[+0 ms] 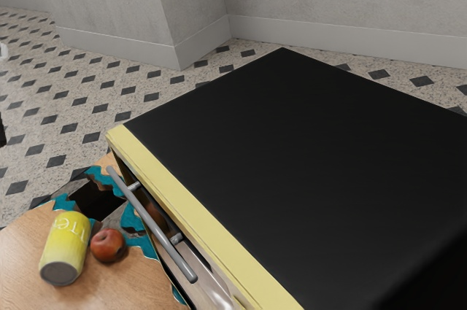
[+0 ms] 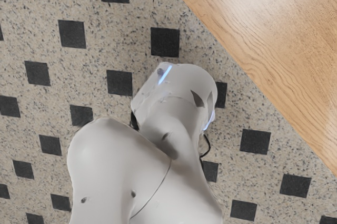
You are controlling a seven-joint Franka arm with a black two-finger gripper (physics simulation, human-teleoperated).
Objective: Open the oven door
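Gripper (image 1: 1, 132): dark sliver, exterior view's left edge, apart from the handle (image 1: 151, 224); jaw opening and any hold cannot be told
Oven door (image 1: 206, 279): front of oven (image 1: 292, 149), behind 1 grey handle
Table (image 1: 22, 262): 1 yellow can (image 1: 66, 244) beside 1 reddish fruit (image 1: 108, 245)

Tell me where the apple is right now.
The apple is on the wooden table, toward the exterior view's lower left, right beside the yellow can, between it and the oven's handle.
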